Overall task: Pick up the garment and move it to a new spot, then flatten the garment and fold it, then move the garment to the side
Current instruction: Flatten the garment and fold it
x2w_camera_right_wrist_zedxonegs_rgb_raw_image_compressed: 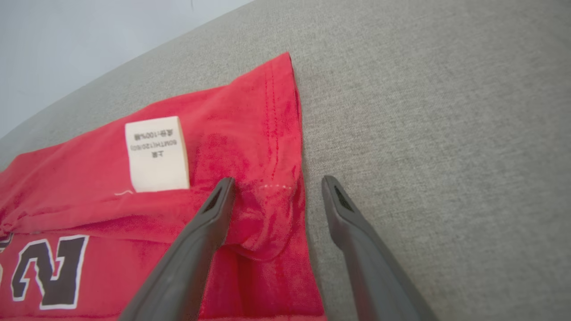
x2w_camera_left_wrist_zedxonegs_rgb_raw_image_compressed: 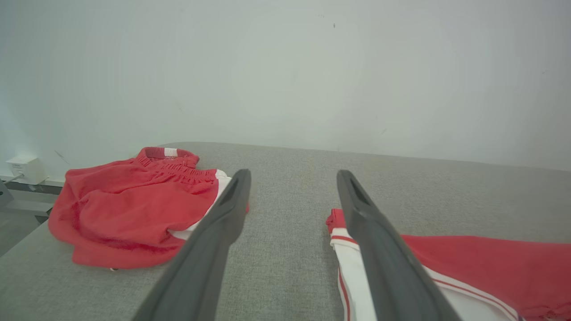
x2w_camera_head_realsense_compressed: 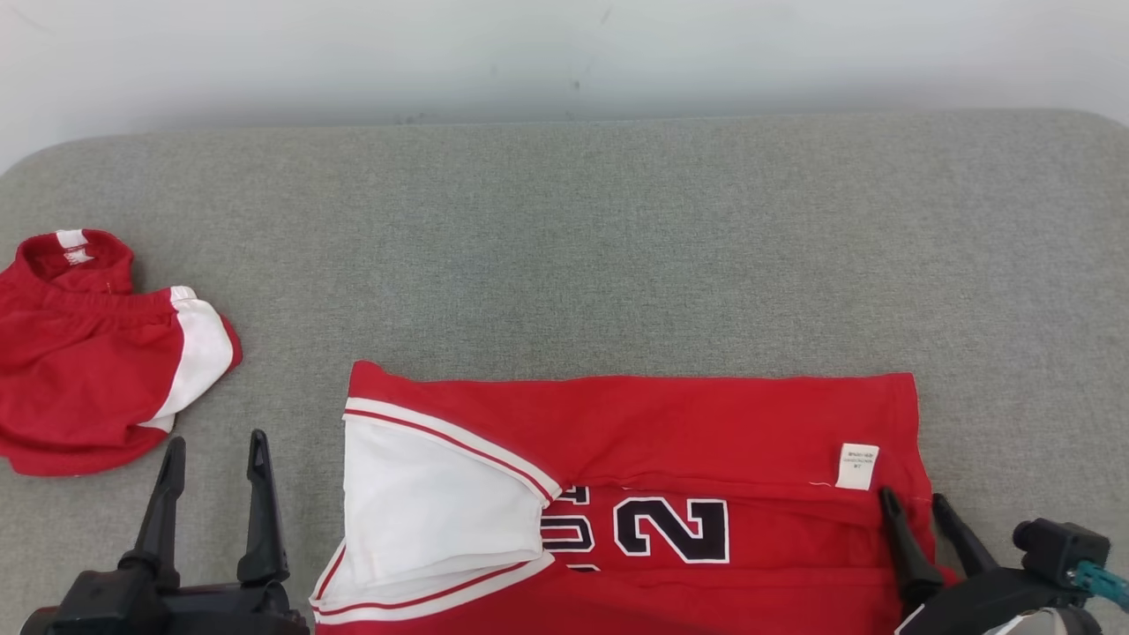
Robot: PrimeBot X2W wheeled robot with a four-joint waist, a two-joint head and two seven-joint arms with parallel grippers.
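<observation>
Now the red jersey (x2w_camera_head_realsense_compressed: 670, 432) lies folded at the near edge of the grey cloth-covered desk (x2w_camera_head_realsense_compressed: 617, 247), right of the middle, its long side running left to right. A far strip of the cloth is turned toward the near side, so a white label (x2w_camera_head_realsense_compressed: 856, 466) shows close to its right end. Below that fold a dark number (x2w_camera_head_realsense_compressed: 670, 529) with white edging sits sideways as seen from the head. At the jersey's left end a white panel (x2w_camera_head_realsense_compressed: 423, 503) with red and white trim lies flat on top.

The right claw (x2w_camera_head_realsense_compressed: 913, 498) stands open at the jersey's right edge, gripping nothing. In the right wrist view this claw (x2w_camera_right_wrist_zedxonegs_rgb_raw_image_compressed: 277, 180) straddles the garment's right edge, one finger over the red cloth just beside the label and the other over bare desk.

The left claw (x2w_camera_head_realsense_compressed: 216, 441) is open as well and holds nothing. It is over bare desk between the jersey and a pair of crumpled red shorts (x2w_camera_head_realsense_compressed: 88, 370) with white side stripes, which lie at the far left edge.

A pale wall (x2w_camera_head_realsense_compressed: 564, 53) rises behind the desk.
</observation>
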